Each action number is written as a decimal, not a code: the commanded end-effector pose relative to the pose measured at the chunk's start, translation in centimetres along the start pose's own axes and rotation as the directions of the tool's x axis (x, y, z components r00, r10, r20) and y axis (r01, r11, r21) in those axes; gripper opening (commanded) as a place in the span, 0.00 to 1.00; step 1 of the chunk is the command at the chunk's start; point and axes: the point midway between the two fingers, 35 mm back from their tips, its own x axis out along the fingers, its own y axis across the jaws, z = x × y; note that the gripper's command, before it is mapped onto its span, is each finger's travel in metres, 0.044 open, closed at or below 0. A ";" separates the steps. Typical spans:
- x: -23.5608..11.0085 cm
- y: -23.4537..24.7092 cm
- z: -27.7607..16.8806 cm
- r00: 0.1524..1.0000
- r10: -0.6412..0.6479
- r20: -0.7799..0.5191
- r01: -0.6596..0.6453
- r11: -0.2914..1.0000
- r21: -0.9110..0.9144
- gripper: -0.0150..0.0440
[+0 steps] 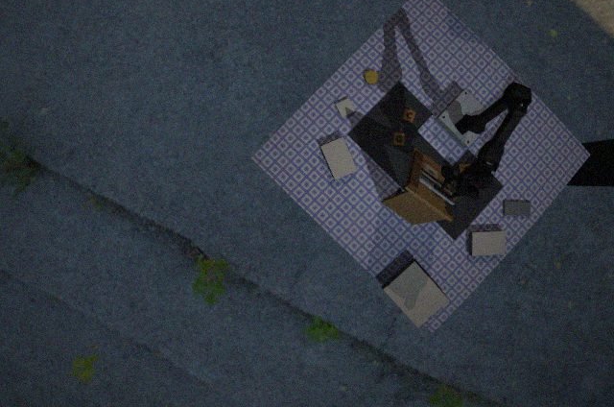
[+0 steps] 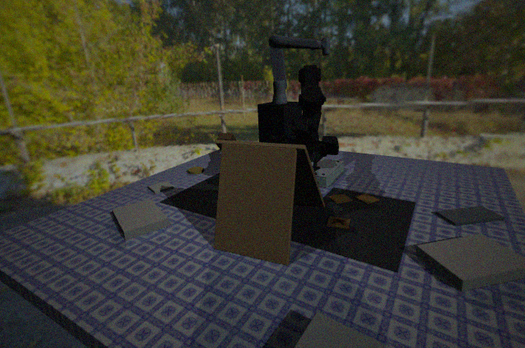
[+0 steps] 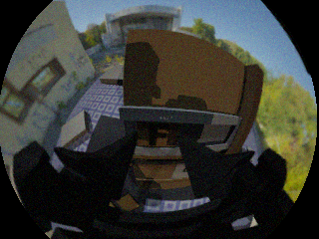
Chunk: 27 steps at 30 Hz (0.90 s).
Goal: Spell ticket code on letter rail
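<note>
The wooden board (image 1: 418,206) (image 2: 255,203) (image 3: 199,75) stands tilted on the dark mat (image 1: 456,225) (image 2: 372,246). Its letter rail (image 3: 150,114) crosses its front; small marks on the upper strip are unreadable. My gripper (image 1: 447,178) (image 3: 158,134) is shut on a letter tile (image 3: 161,133), dim and orange-brown, at the rail; its letter and exact seating cannot be made out. Loose orange tiles lie on the mat: two beside the board's left end (image 1: 409,115) (image 1: 399,138), and others towards the other end (image 2: 339,222) (image 2: 367,198). I cannot read the ticket's code.
Pale blocks (image 1: 339,157) (image 1: 488,242) (image 1: 416,293) and a grey slab (image 1: 516,207) (image 2: 469,215) lie around the mat. A yellow disc (image 1: 370,77) (image 2: 195,170) and a small pale piece (image 1: 342,107) lie beyond it. A pale plate (image 1: 448,125) is under the arm's base.
</note>
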 end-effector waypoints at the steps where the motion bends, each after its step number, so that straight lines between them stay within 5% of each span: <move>1: 0.1 -0.3 -0.2 1.000 0.003 -0.004 -0.003 1.000 -0.003 0.25; 27: 0.0 -1.7 -0.1 1.000 0.002 -0.004 -0.002 1.000 -0.004 0.25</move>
